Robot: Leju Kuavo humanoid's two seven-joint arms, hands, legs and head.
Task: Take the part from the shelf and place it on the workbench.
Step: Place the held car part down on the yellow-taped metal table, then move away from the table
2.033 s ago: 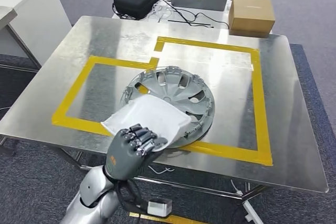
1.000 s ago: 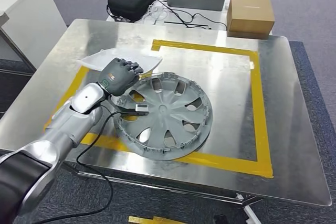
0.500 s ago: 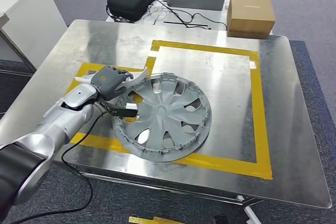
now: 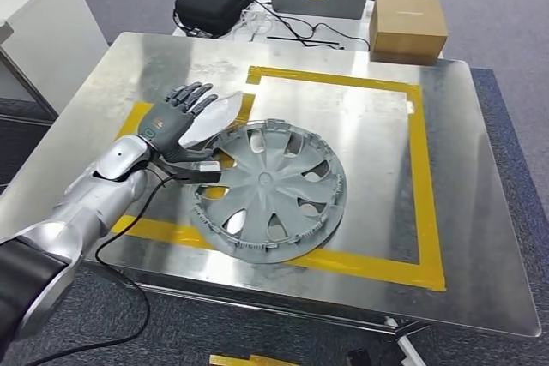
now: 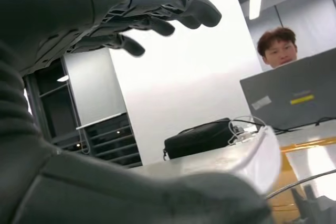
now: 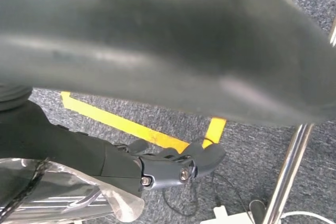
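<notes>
Toward the left edge of the worktop (image 4: 389,126) we see the left hand (image 4: 173,120) with fingers spread, holding nothing. The white part (image 4: 214,115) stands tilted just beyond it, across the yellow tape (image 4: 424,169), its near edge under the fingertips. To the right, the grey wheel cover (image 4: 270,190) lies near the front edge. The right hand (image 6: 166,167) hangs over the floor; we cannot tell its state.

Our left hand (image 4: 173,123) hides part of the white part (image 4: 217,114); our right hand (image 6: 158,169) shows blurred, its grasp unclear.
</notes>
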